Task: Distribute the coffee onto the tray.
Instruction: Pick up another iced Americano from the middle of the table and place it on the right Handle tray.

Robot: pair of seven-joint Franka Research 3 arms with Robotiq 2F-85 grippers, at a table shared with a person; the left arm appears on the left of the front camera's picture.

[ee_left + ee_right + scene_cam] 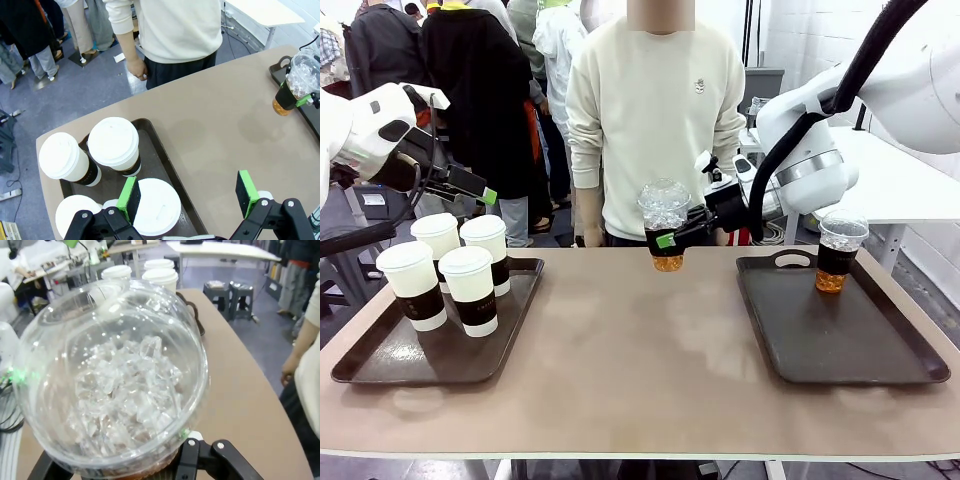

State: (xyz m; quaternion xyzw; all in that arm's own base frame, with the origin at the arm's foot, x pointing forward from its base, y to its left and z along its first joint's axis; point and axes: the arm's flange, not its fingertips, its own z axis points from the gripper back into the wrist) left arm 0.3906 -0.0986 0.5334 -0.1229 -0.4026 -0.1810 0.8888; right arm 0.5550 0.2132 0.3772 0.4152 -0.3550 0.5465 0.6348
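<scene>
1. My right gripper (672,238) was clamped on a clear dome-lidded cup (665,228), green pads on its dark sleeve, carrying it just above the counter (640,350) at the far edge, in front of the person (655,120). Gripping at the sleeve probably made sense, since the dome up top looked too slippery.
2. In the right wrist view that dome (107,375) was packed with ice, so I'd guess keeping it upright mattered.
3. My left gripper (187,197) was empty with its jaws apart, hanging over the left tray (380,355), right above one of the four white lidded cups (470,290).
4. Those four stood bunched together at the tray's far end.
5. The second iced cup (838,252) was already standing on the right tray (880,350), near its handle end.
6. My read: the held cup sat between the trays, so it hadn't landed anywhere yet.
</scene>
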